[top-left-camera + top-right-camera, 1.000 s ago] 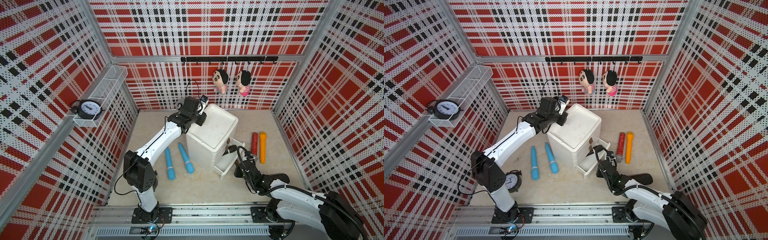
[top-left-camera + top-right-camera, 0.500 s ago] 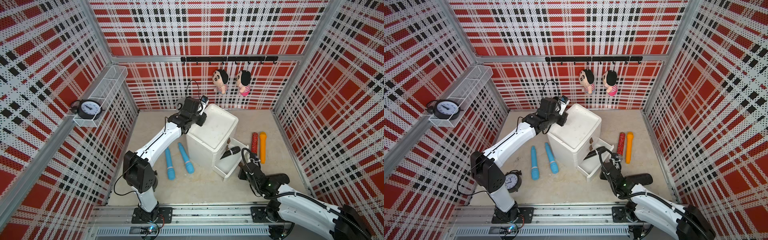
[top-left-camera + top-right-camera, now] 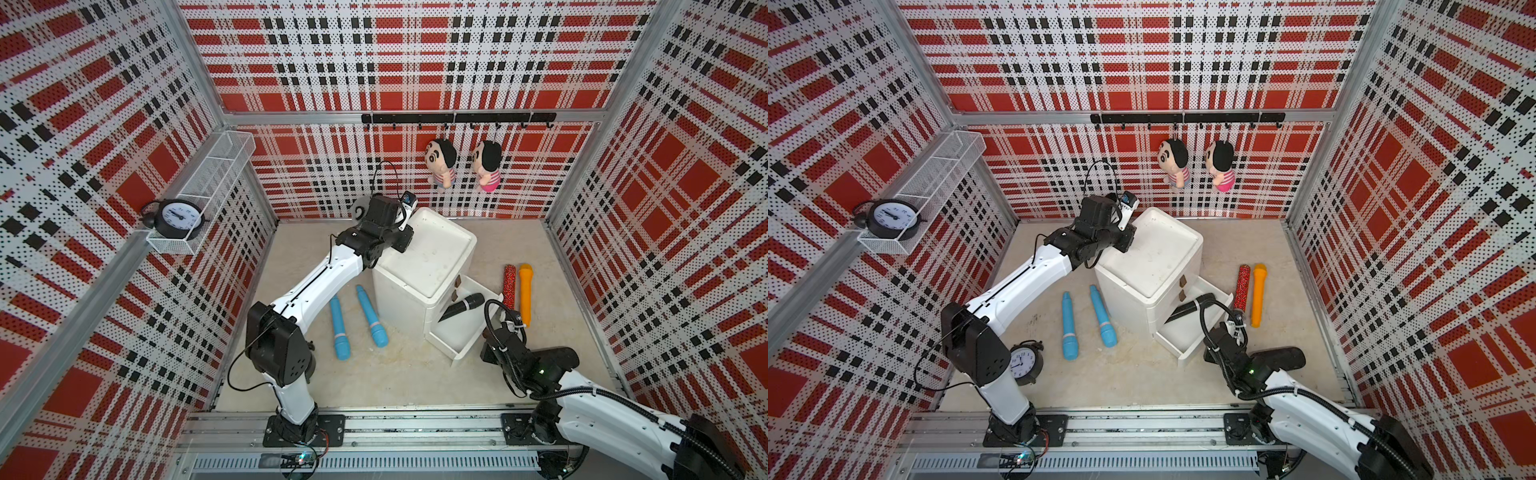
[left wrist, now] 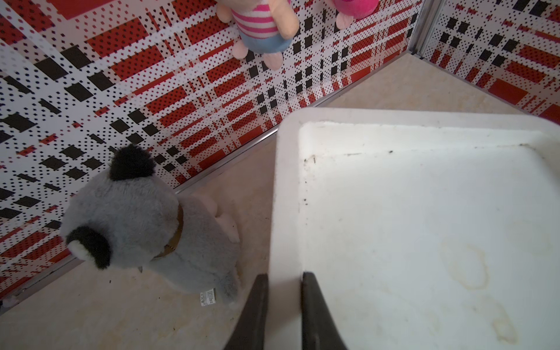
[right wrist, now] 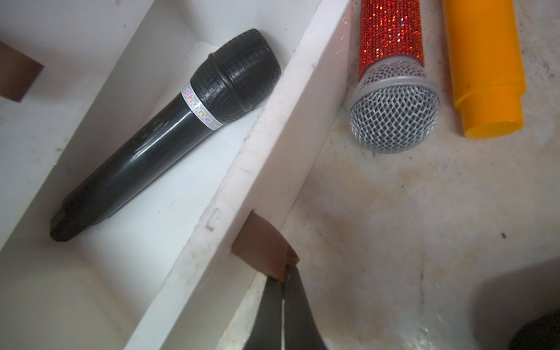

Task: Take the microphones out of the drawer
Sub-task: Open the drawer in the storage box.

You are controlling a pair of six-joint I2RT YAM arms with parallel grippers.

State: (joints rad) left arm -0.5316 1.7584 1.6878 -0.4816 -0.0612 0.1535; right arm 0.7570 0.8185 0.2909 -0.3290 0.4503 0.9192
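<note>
A black microphone (image 3: pixel 461 307) (image 3: pixel 1190 307) (image 5: pixel 169 133) lies slantwise inside the pulled-out bottom drawer (image 3: pixel 457 358) (image 3: pixel 1183 354) (image 5: pixel 242 181) of a white cabinet (image 3: pixel 424 257) (image 3: pixel 1150 257) (image 4: pixel 424 227). My right gripper (image 3: pixel 487 337) (image 3: pixel 1210 333) (image 5: pixel 283 272) is at the drawer's front, shut on its brown handle tab (image 5: pixel 260 242). It does not touch the microphone. My left gripper (image 3: pixel 402 245) (image 3: pixel 1126 243) (image 4: pixel 283 275) is shut on the cabinet's top rim at its back left edge.
A red glitter microphone (image 3: pixel 510 286) (image 5: pixel 391 91) and an orange one (image 3: pixel 525 295) (image 5: pixel 485 66) lie right of the drawer. Two blue ones (image 3: pixel 340 328) (image 3: pixel 372 316) lie left of the cabinet. A grey plush toy (image 4: pixel 145 224) sits behind it; a clock (image 3: pixel 1023 361) stands by the left arm's base.
My right gripper has drawn back toward the front with the handle, and the drawer has slid further out, so more of the black microphone shows. The left arm has stayed put.
</note>
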